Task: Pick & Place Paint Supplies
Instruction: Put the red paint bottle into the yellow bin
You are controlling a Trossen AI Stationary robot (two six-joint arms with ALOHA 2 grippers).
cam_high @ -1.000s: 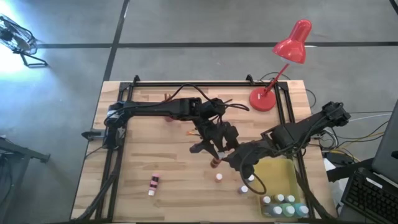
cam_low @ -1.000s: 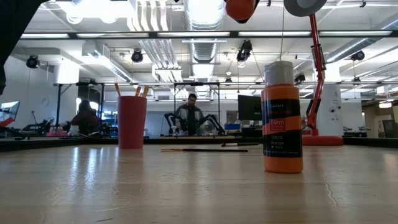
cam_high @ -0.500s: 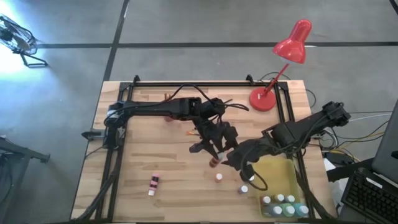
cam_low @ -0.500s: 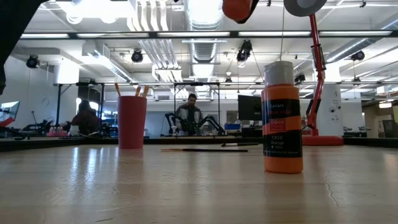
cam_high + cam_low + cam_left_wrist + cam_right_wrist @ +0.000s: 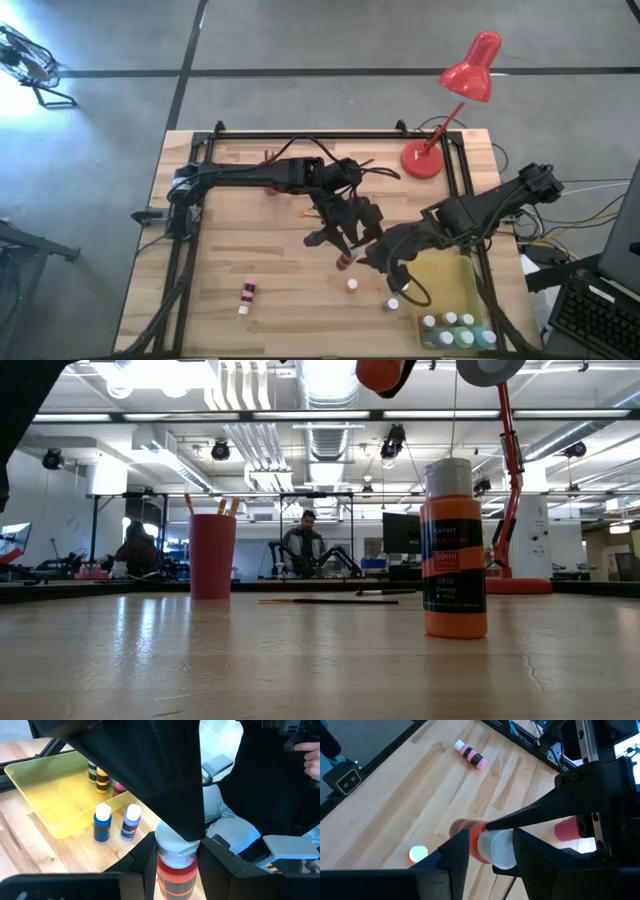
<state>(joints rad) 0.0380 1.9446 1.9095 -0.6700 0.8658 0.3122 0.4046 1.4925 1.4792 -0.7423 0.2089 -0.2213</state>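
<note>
Gripped above the middle of the wooden table: a small round red-orange bottle with a smooth white cap, clamped at the cap between the dark fingers of the left gripper. Flanked at the cap end by the two blunt fingers of the right gripper, reaching in from the opposite side; cannot tell whether pressed on the cap or merely beside it. Just below on the planks, standing upright and apart: a white-capped bottle and a second capped bottle, the latter near the edge of the flat yellow plastic tray. Clustered in the tray's near corner: a group of small capped bottles. Seen past the left fingers beside the tray's rim: a blue bottle and a lilac bottle, side by side. Lying on its side well apart toward the left arm: a pink-and-black striped bottle. At table height, upright and close to the lens: an orange bottle with a pale cap and dark label. Farther back: a red cylindrical cup holding thin wooden handles, and a slim brush lying flat. At the far right corner: a glossy red desk lamp on a round base.
</note>
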